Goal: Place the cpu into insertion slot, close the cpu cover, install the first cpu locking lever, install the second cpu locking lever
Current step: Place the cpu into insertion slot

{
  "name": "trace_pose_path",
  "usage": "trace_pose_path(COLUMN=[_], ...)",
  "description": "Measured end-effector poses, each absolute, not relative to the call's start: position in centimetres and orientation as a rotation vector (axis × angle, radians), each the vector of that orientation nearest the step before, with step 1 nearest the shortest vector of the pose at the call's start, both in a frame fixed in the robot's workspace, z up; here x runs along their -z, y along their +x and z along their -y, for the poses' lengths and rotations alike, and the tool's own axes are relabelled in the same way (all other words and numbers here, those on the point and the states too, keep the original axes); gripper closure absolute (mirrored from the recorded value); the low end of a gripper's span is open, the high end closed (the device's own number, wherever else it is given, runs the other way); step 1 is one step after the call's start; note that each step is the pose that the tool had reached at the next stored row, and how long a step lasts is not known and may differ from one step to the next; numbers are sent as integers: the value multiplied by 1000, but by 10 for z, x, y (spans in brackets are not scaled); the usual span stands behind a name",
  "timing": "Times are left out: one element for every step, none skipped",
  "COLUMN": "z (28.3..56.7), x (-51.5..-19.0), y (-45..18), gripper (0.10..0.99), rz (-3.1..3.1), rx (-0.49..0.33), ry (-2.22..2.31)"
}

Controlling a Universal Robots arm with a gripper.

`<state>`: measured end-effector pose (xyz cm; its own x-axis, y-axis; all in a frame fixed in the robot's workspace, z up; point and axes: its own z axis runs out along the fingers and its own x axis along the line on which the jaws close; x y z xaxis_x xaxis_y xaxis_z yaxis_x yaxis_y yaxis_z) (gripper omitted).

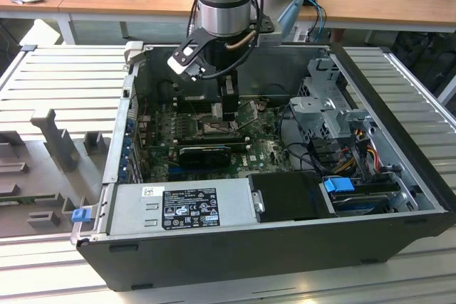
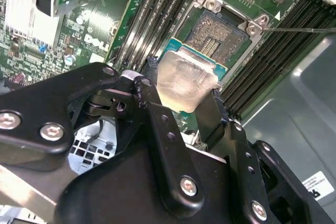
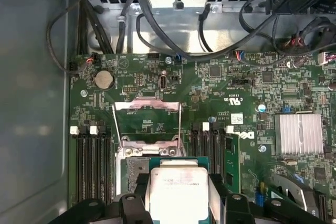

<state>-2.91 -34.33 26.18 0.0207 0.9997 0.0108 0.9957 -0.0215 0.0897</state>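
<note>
**Desk:** Inside the open computer case [image 1: 285, 247] on the ribbed table [image 1: 64, 83], your tool [image 2: 184, 83] is pinching the cpu [image 2: 187, 76] by two opposite edges; its black fingers [image 2: 152, 71] press against the chip's sides.

**Floor:** You hold the cpu over the green motherboard [image 3: 231, 82], silvery top facing up; in the first wrist view the chip overlaps one edge of the insertion slot [image 2: 220, 32]; whether it touches the frame there, you cannot tell.

**Desk:** Your slot's greyish pin field lies bare in the second wrist view; the cpu is not seated in it.

**Floor:** Your cpu cover [image 3: 147, 106] stands open on one side of the slot; a thin locking lever [image 2: 299, 29] juts out from the socket's corner, unlatched.
</note>
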Motion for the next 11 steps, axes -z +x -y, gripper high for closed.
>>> trace_pose_path(z=[343,343,343,343,343,343,343,343,343,343,343], x=[-261,-259,-258,-257,-256,-256,-255,-255,-254,-253,-251], y=[-29,-29,-29,-29,-29,-30,-30,-30,-30,-30,-31], gripper=[557,557,557,557,557,557,557,557,557,557,557], rz=[-2157,-2165,-2181,-2196,-2211,-2220,-2222,-2223,-2223,-2224,-2224], rx=[-110,-110,-111,-112,-112,-113,-114,-116,-116,-116,-115], ry=[2203,2198,2183,2169,2154,2146,2145,2145,2145,2144,2144])
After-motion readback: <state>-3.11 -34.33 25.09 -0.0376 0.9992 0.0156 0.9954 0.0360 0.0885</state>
